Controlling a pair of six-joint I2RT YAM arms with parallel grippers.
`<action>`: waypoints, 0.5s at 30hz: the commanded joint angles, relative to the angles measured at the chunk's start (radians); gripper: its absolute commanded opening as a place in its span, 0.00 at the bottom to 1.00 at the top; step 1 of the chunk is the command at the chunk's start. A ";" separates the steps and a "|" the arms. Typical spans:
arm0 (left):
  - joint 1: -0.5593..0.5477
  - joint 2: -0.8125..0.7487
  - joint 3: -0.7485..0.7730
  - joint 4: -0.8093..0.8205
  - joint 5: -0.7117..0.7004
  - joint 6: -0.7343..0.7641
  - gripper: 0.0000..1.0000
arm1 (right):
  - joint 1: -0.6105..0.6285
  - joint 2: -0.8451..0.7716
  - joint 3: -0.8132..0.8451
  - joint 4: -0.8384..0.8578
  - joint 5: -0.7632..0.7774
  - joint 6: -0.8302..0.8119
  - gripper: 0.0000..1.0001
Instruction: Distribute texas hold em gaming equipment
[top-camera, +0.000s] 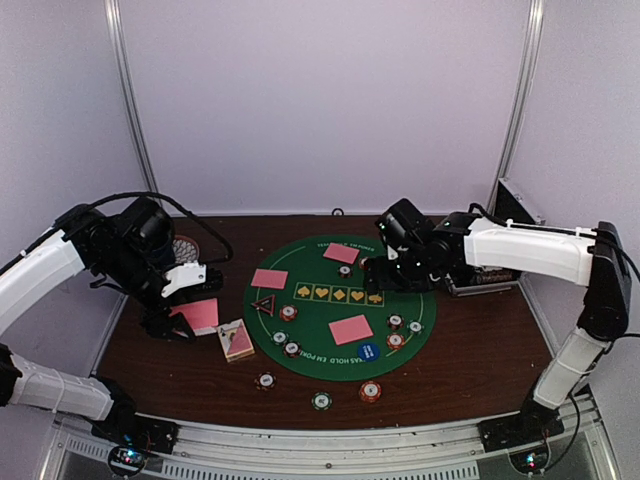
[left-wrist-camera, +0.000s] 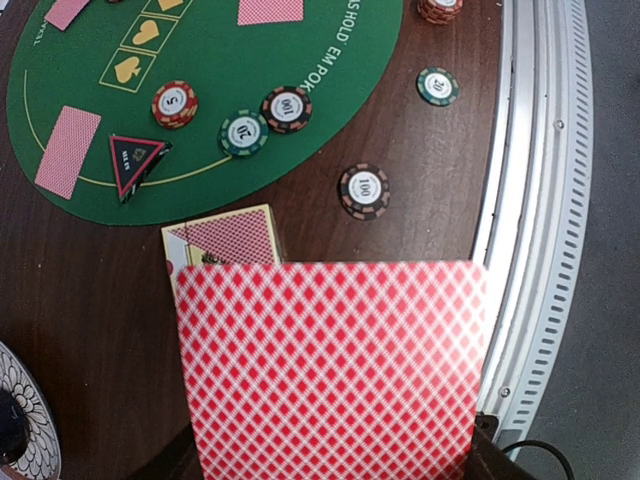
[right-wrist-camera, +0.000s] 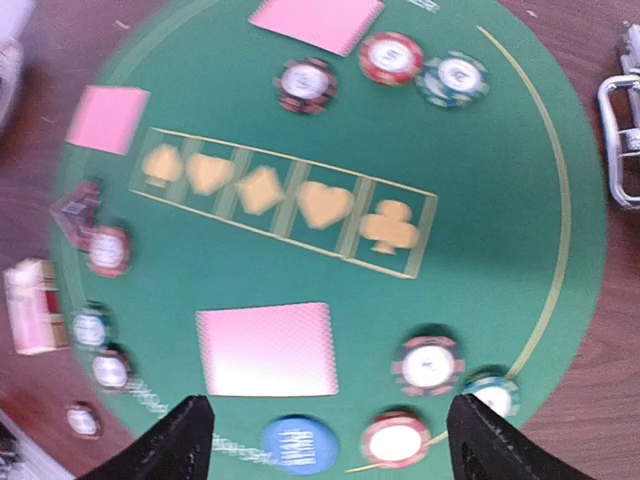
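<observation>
My left gripper is shut on a deck of pink-backed playing cards above the brown table, left of the green mat. That deck hides its fingers in the left wrist view. A card box lies just beyond it. Three more cards lie face down on the mat. My right gripper hovers open above the mat with nothing between its fingers. Below it are a card, a blue round button and striped poker chips.
Several chips sit on the mat's left edge and on the table near the front. A triangular marker lies on the mat. A metal case stands behind the right arm. A round patterned disc lies back left.
</observation>
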 joint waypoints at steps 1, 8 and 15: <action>0.005 0.013 0.003 0.042 -0.013 0.018 0.00 | 0.049 -0.048 0.010 0.135 -0.170 0.126 0.87; 0.005 0.050 -0.006 0.086 -0.043 0.027 0.00 | 0.164 0.015 0.004 0.478 -0.415 0.313 0.94; 0.005 0.076 -0.010 0.128 -0.049 0.029 0.00 | 0.248 0.154 0.071 0.692 -0.523 0.438 0.94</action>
